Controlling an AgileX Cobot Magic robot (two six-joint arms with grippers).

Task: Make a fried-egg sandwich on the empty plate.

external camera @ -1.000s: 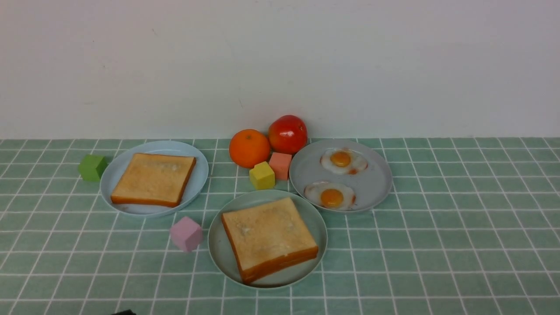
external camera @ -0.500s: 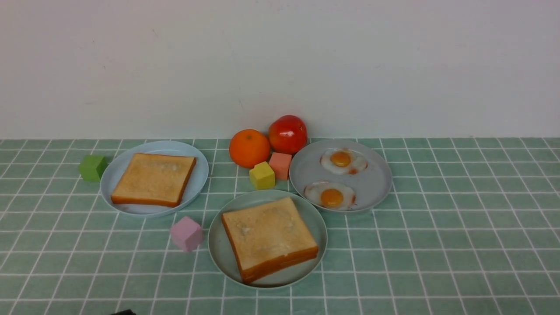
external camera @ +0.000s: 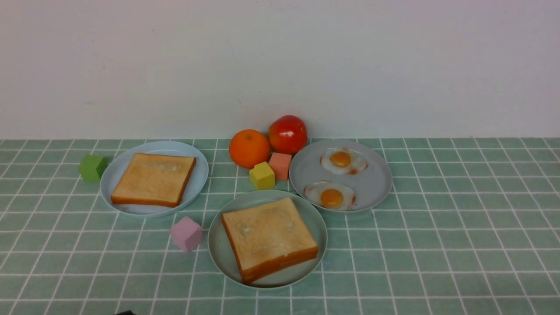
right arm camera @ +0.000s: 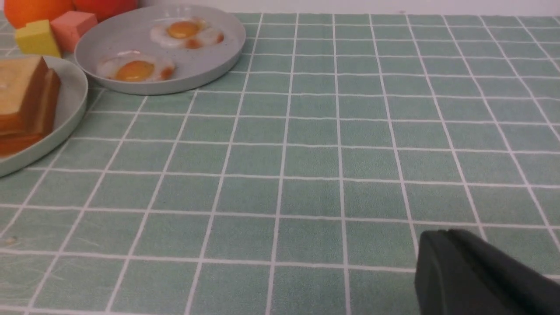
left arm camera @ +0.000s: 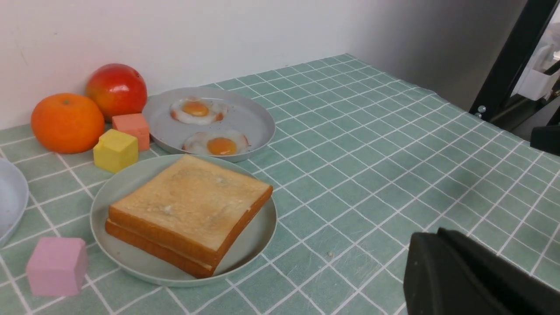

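No change on the table across the last second: objects static, right gripper lowered. Teal plate (external camera: 217, 245) holds a two-slice toast stack (external camera: 269, 238); no egg visible between the slices. Both fried eggs (external camera: 330, 195) sit on the grey plate (external camera: 376, 186). Left gripper (left arm camera: 477, 280) and right gripper (right arm camera: 481, 280): jaws shut. Yellow cube (external camera: 262, 175) and pink cube (external camera: 186, 233) just beside the plate; nothing blocks the eggs.

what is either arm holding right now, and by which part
Nothing that shows. Both toast stacks sit on plates: the sandwich on the teal-green plate. Only the dark finger ends of each gripper appear, and the jaws are shut.
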